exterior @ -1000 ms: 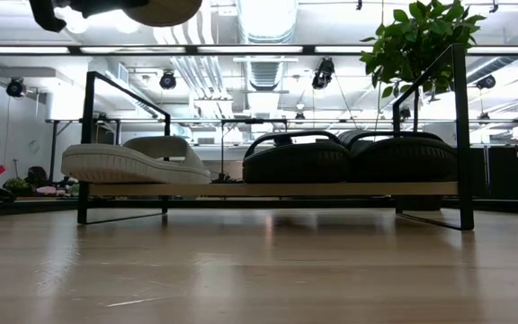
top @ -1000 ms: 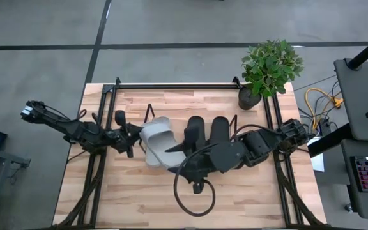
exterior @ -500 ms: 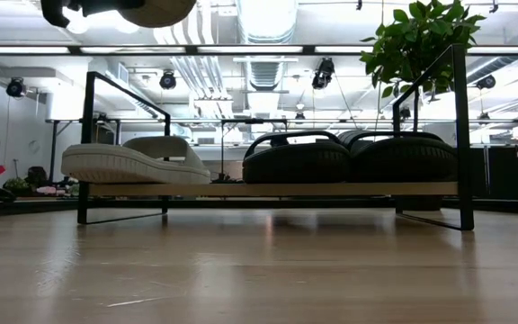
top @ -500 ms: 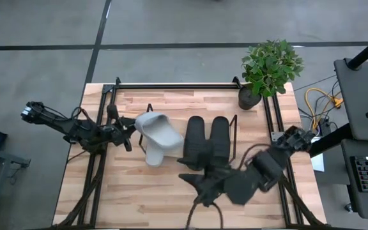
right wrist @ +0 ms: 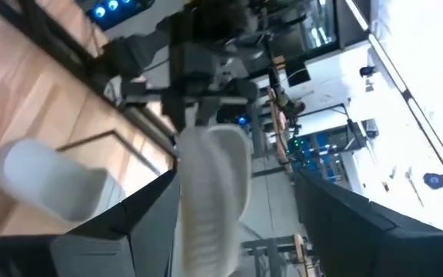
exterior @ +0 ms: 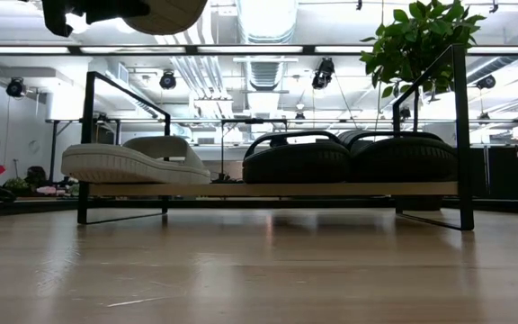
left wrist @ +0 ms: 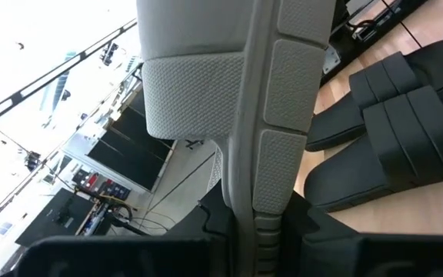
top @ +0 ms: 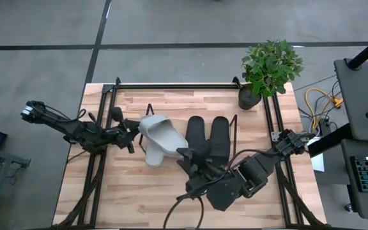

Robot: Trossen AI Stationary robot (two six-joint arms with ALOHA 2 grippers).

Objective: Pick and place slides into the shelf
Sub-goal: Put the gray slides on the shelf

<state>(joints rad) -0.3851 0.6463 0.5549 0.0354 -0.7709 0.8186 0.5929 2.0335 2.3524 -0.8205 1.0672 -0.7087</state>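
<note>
Clamped on the edge of a light grey slide point(left wrist: 279, 115), my left hand point(top: 131, 127) holds it in the air above the left end of the shelf point(exterior: 268, 189). From my left wrist I see its ribbed sole turned toward the camera, my fingers point(left wrist: 256, 231) pinching its rim. From table height the held slide point(exterior: 160, 13) hangs high above the rack, well clear of the wood board.

On the shelf below, the other grey slide point(top: 153, 145) lies at the left end, its toe sticking out past the front of the board. Just beside it the two black slides point(top: 204, 137) sit side by side, touching, filling the middle and right of the board.

My right hand point(top: 185, 155) is spread wide and holds nothing; it hovers over the worktop point(top: 133, 201) in front of the shelf, near the toes of the black pair. Through its wrist camera I look across at the left arm and the grey slide it carries.

A potted plant point(top: 268, 70) stands at the far right corner of the worktop.
</note>
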